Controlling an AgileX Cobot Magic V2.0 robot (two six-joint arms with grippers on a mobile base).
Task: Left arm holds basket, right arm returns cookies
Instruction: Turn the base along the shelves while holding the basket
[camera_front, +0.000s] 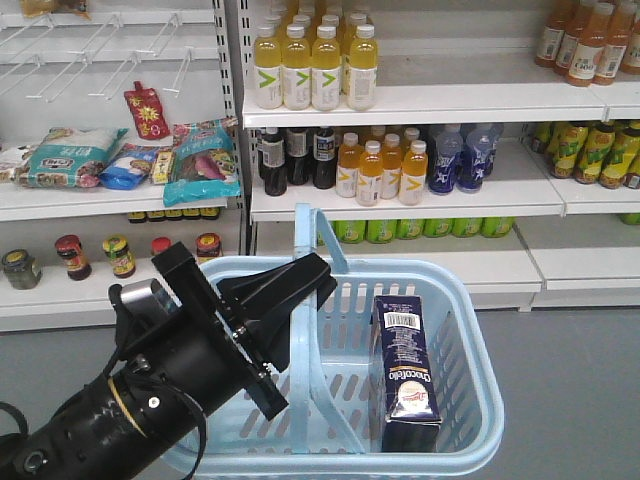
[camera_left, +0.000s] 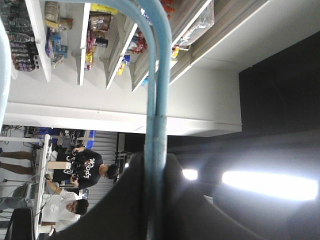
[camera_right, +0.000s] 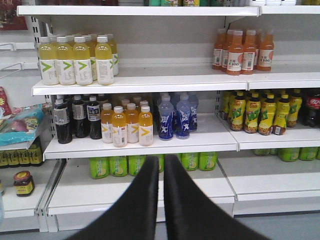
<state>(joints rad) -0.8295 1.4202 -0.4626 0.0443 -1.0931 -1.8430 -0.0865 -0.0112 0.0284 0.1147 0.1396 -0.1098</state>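
Observation:
A light blue basket (camera_front: 470, 330) hangs in front of the shelves, held up by its loop handle (camera_front: 318, 262). My left gripper (camera_front: 305, 282) is shut on that handle, and in the left wrist view the blue handle bar (camera_left: 157, 100) runs between the two dark fingers of my left gripper (camera_left: 156, 165). The cookies (camera_front: 408, 375), a dark navy box with a barcode end, lie inside the basket at its right side. My right gripper (camera_right: 161, 165) points at the drink shelves, its fingers close together with nothing between them. It does not show in the front view.
White shelves (camera_front: 400, 103) hold yellow bottles (camera_front: 312, 65), orange, dark and blue bottles (camera_right: 175, 117), and green bottles (camera_right: 120, 165) on the lowest level. Snack packs (camera_front: 200, 160) and jars (camera_front: 72, 258) fill the left shelves. Two people (camera_left: 82, 172) show in the left wrist view.

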